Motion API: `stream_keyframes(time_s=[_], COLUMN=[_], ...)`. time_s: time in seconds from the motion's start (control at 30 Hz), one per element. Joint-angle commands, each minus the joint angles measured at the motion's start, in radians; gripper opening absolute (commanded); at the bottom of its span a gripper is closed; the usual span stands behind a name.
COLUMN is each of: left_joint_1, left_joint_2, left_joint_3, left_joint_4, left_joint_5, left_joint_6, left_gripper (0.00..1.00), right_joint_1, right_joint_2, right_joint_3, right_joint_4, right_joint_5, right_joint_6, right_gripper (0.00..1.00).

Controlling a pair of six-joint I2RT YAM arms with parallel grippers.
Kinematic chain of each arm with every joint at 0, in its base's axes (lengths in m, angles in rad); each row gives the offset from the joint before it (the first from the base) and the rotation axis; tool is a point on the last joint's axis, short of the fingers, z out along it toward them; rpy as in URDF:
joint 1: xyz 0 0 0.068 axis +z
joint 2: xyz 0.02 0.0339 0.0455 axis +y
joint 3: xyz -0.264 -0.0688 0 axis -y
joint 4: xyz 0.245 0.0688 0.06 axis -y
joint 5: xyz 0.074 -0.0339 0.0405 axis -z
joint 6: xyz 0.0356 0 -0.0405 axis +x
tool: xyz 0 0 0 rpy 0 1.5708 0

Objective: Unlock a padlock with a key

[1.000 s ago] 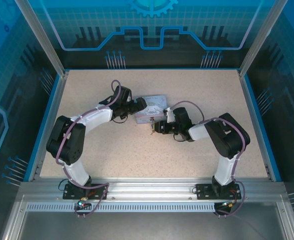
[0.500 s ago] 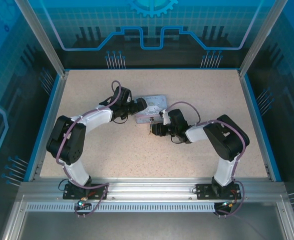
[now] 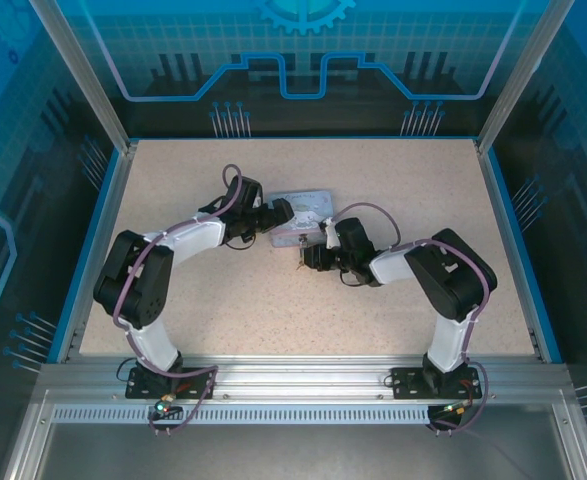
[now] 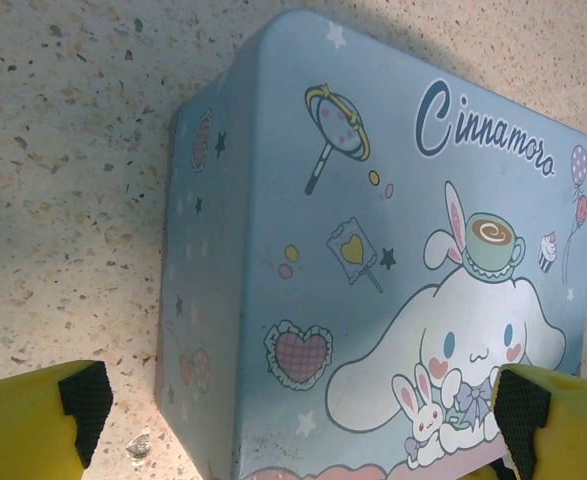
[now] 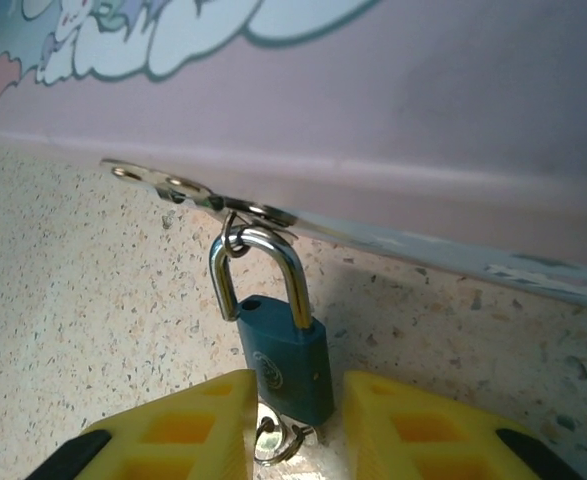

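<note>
The padlock (image 5: 283,355) is small with a bluish body. It hangs by its metal shackle (image 5: 298,280) from a ring on the tin's hasp (image 5: 188,190). The shackle's left leg stands out of its hole. The key (image 5: 271,440) with its ring sits at the padlock's lower end. My right gripper (image 5: 295,430) (image 3: 311,258) has its yellow fingers close on either side of that lower end; the left finger touches the body and a thin gap shows on the right. My left gripper (image 4: 308,420) (image 3: 276,214) is open wide, astride the near end of the tin.
The pale-blue tin (image 4: 373,250) (image 3: 303,208) with a cartoon print lies mid-table between both arms. Speckled tabletop (image 3: 223,290) surrounds it, bounded by a blue rim and aluminium posts (image 3: 83,80). Both arms' cables loop above their wrists.
The right gripper has shifted a little left, closer under the tin's near edge, and its jaws have narrowed slightly. The tin has not turned. The left gripper has stayed put.
</note>
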State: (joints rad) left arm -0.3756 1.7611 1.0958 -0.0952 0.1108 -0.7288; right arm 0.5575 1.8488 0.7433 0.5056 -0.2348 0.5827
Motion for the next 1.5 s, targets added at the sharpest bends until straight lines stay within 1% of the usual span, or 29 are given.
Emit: stream_keyframes(time_s=[0.0,0.17,0.33,0.53,0.73,1.0,1.23,1.47], left_joint_1=[0.006,0.005,0.006,0.006,0.006,-0.012,-0.059,-0.099], left_joint_2=[0.017,0.02,0.016,0.005,-0.026,-0.035,-0.05,-0.051], left_joint_3=[-0.016,-0.023,-0.03,-0.05,-0.101,-0.14,-0.184,-0.221], left_joint_4=[0.019,0.029,0.035,0.045,0.068,0.09,0.142,0.19], left_joint_5=[0.024,0.029,0.033,0.033,0.023,0.027,0.02,-0.009], left_joint_6=[-0.011,-0.015,-0.019,-0.032,-0.074,-0.119,-0.192,-0.268], left_gripper=[0.99,0.99,0.99,0.99,0.99,0.99,0.99,0.99], right_joint_1=[0.009,0.009,0.009,0.008,0.004,-0.011,-0.031,-0.041], right_joint_2=[0.041,0.048,0.041,0.008,-0.028,-0.063,-0.103,-0.11], right_joint_3=[0.019,0.018,0.009,-0.008,-0.042,-0.071,-0.098,-0.14], right_joint_4=[0.006,0.02,0.024,0.003,-0.005,-0.032,-0.087,-0.042], right_joint_5=[0.033,0.034,0.031,0.035,0.057,0.072,0.092,0.084], right_joint_6=[0.024,0.042,0.052,0.067,0.13,0.219,0.274,0.415], right_gripper=[0.24,0.16,0.15,0.04,0.0,0.0,0.0,0.0])
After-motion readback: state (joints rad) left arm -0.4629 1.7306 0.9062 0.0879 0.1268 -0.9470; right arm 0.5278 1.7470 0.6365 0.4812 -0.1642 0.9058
